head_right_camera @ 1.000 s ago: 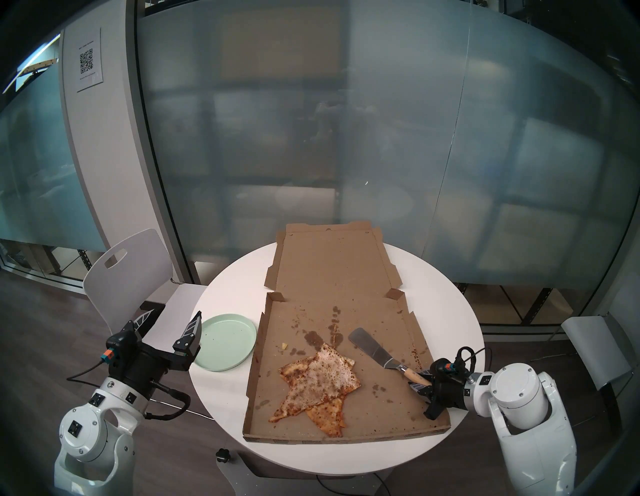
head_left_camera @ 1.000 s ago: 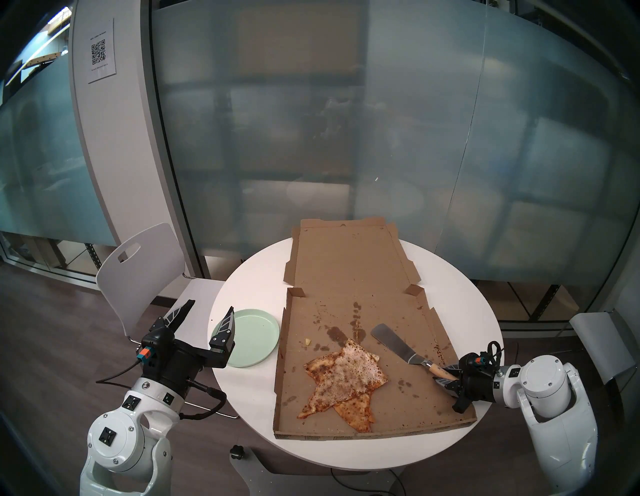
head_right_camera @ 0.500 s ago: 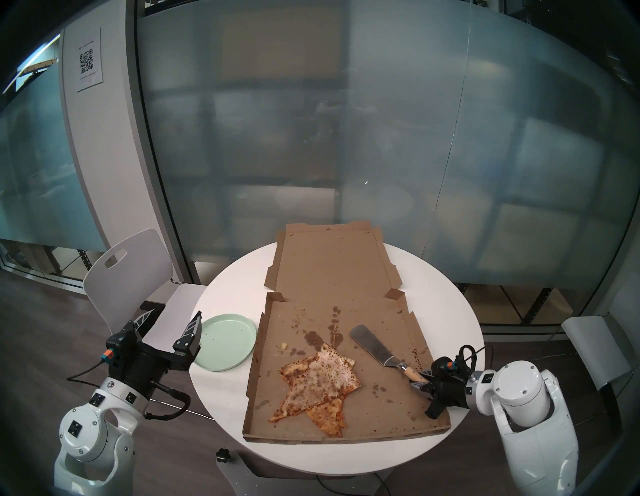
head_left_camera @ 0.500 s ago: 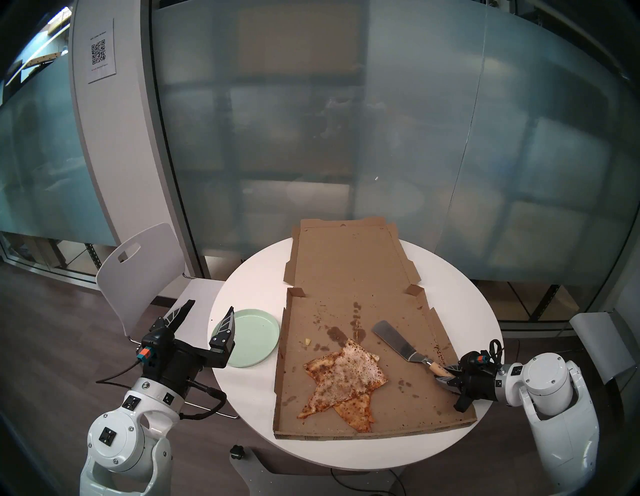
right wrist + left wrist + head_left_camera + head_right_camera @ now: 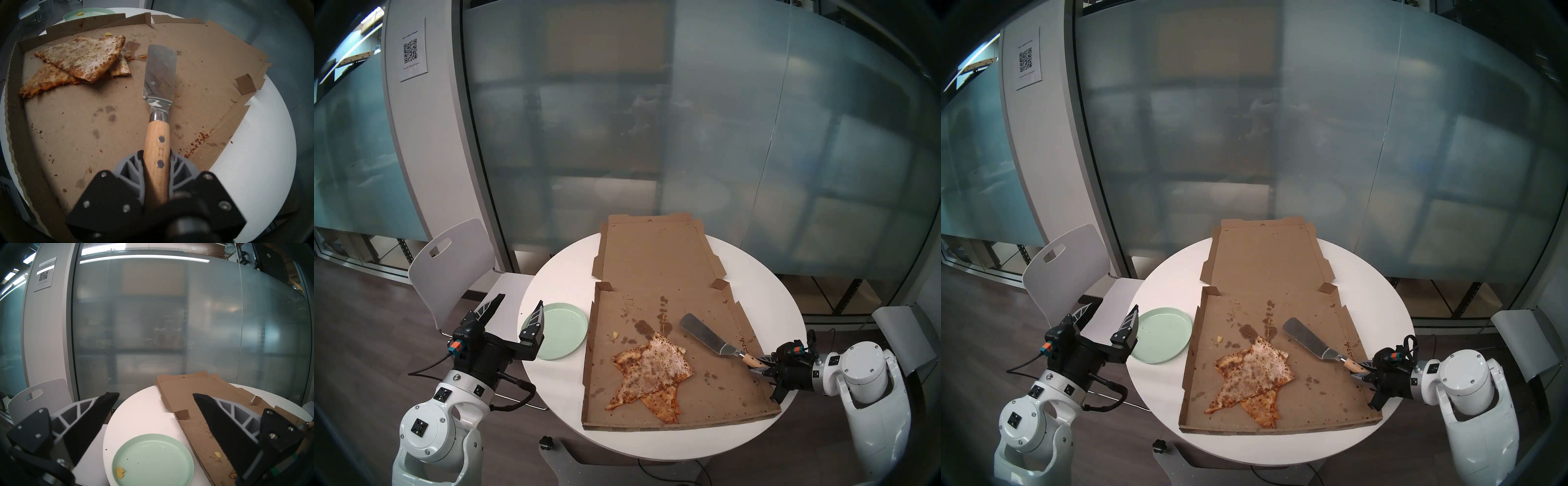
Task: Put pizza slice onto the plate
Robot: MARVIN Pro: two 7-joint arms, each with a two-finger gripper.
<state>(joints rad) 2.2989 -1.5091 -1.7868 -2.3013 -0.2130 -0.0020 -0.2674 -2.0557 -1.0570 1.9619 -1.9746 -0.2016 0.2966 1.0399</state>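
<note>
The pale speckled pizza slice (image 5: 656,368) (image 5: 1260,368) (image 5: 81,56) lies in the open pizza box, overlapping an orange-golden slice (image 5: 663,404). The mint-green plate (image 5: 565,331) (image 5: 1161,334) (image 5: 153,461) sits on the table left of the box, with a small yellow crumb in it. My right gripper (image 5: 759,365) (image 5: 157,162) is shut on the wooden handle of a metal spatula (image 5: 704,334) (image 5: 159,67). Its blade points into the box, right of the slice and apart from it. My left gripper (image 5: 520,299) (image 5: 155,394) is open and empty at the plate's left edge.
The cardboard box (image 5: 738,390) fills the middle of the round white table (image 5: 558,281), with its lid (image 5: 653,251) lying flat behind. A white chair (image 5: 449,258) stands at the left and another (image 5: 901,339) at the right. A glass wall is behind.
My right gripper has risen slightly with the spatula, and the blade is still beside the slice. The left arm, plate and slices have not moved.
</note>
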